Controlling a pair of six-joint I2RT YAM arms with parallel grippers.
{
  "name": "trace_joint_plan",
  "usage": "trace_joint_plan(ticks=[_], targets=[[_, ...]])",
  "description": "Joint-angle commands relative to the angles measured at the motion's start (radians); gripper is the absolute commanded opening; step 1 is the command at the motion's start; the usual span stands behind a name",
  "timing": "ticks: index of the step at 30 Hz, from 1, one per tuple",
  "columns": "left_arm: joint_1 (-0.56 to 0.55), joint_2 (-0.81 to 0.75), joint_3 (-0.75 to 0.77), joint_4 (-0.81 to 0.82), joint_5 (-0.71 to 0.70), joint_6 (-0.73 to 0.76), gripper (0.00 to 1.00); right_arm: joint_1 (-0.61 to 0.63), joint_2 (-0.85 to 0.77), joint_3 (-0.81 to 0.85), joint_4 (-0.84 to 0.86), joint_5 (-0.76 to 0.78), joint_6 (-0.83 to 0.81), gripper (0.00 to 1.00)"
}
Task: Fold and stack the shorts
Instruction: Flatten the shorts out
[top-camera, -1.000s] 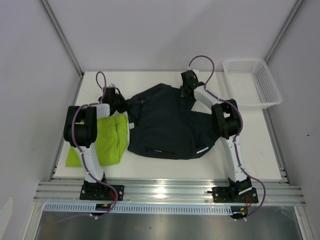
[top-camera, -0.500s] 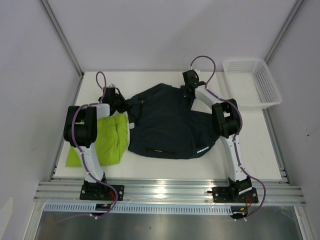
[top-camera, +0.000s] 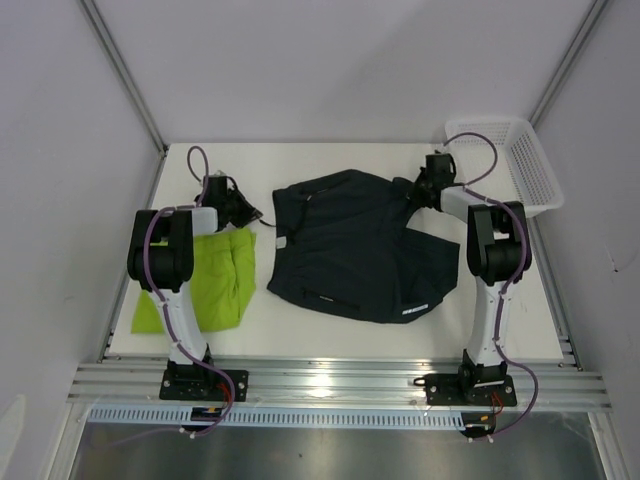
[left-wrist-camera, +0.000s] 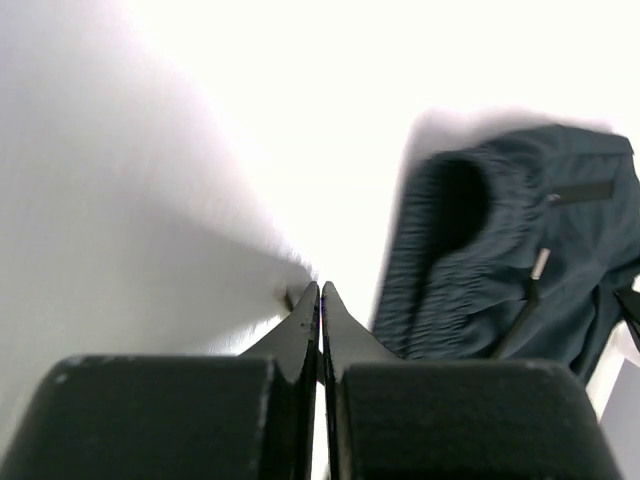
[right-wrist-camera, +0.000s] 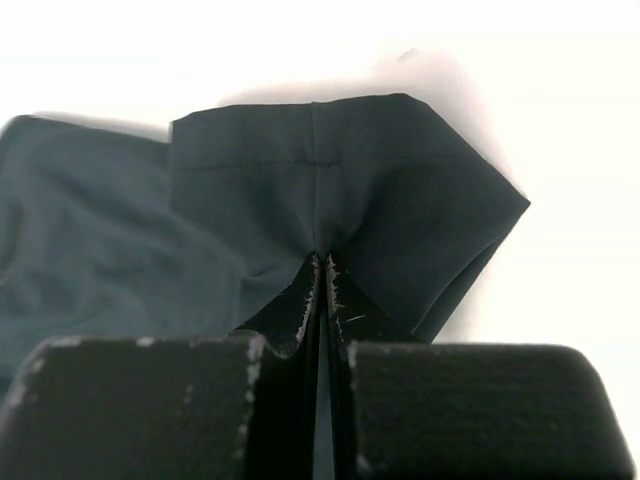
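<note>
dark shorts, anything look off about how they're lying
Yes. The dark shorts lie skewed and rumpled, one corner pinched up by the right gripper. The left gripper is closed beside the waistband, apart from it, apparently on the drawstring.

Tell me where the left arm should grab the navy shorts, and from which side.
Grip the waistband at its far corner, coming in from the left. On the navy shorts it is the thick, gathered edge facing the left gripper, which is shut on the drawstring beside it. It lies opposite the leg hem pinched by the right gripper, so pulling there would likely spread the cloth flat.
</note>
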Motion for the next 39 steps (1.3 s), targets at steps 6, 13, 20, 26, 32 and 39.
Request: trace_joint_plan(ticks=[6,13,20,26,32,39], targets=[[0.005,0.026,0.049,-0.023,-0.007,0.003,0.0,-0.058,-0.053,-0.068,0.18,-0.266,0.078,0.0],[-0.001,0.031,0.052,0.131,0.13,0.012,0.72,-0.026,-0.019,-0.007,0.116,-0.225,0.025,0.0],[-0.047,0.095,0.232,0.057,0.136,0.086,0.98,-0.011,0.005,0.022,0.093,-0.22,0.009,0.0],[-0.076,0.219,0.407,-0.06,0.158,0.092,0.98,-0.006,0.004,0.027,0.087,-0.213,0.003,0.0],[-0.091,0.282,0.471,-0.109,0.188,0.091,0.86,-0.002,0.002,0.028,0.084,-0.206,0.003,0.0],[-0.105,0.324,0.513,-0.109,0.228,0.058,0.4,0.004,0.007,0.033,0.082,-0.203,0.0,0.0]])
